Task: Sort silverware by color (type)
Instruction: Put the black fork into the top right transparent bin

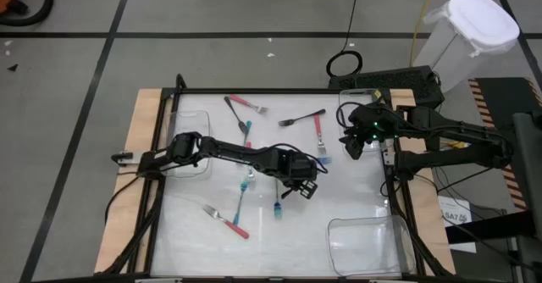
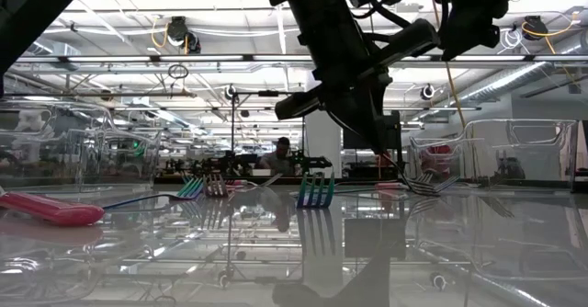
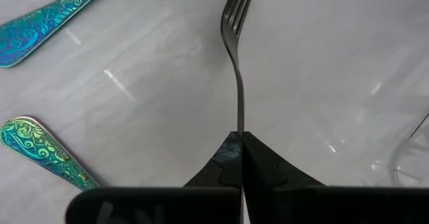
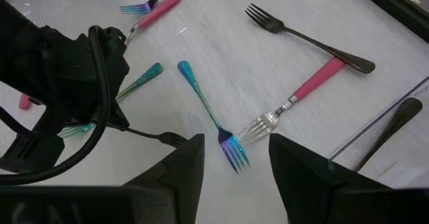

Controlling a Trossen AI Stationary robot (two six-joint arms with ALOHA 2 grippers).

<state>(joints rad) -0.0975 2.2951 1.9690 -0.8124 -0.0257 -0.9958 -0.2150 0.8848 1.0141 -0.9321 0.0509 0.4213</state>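
My left gripper (image 1: 303,185) reaches to the table's middle and is shut on an all-black fork (image 3: 234,49). That fork's tines (image 4: 173,139) point away from the fingers. My right gripper (image 4: 236,150) is open and hovers by the right side, above a teal fork (image 4: 209,113) and a pink-handled fork (image 4: 305,90). Another black fork (image 4: 301,37) and a pink fork (image 4: 153,8) lie flat farther off. Two teal handles (image 3: 47,19) (image 3: 40,150) lie beside the held fork. One pink fork (image 1: 230,222) lies near the front edge. My left gripper pinches the black fork's slim handle (image 3: 240,120) between its two fingers, with the fingers lying along the fork. The fork sticks out ahead of the fingertips and slants down toward the table (image 2: 409,180). Whether its tines touch the surface, I cannot tell.
A clear bin (image 1: 190,143) sits at the table's left under the left arm, another (image 1: 368,241) at the near right corner, and a third (image 1: 356,105) at the far right by the right arm. A black frame (image 1: 254,91) rims the table.
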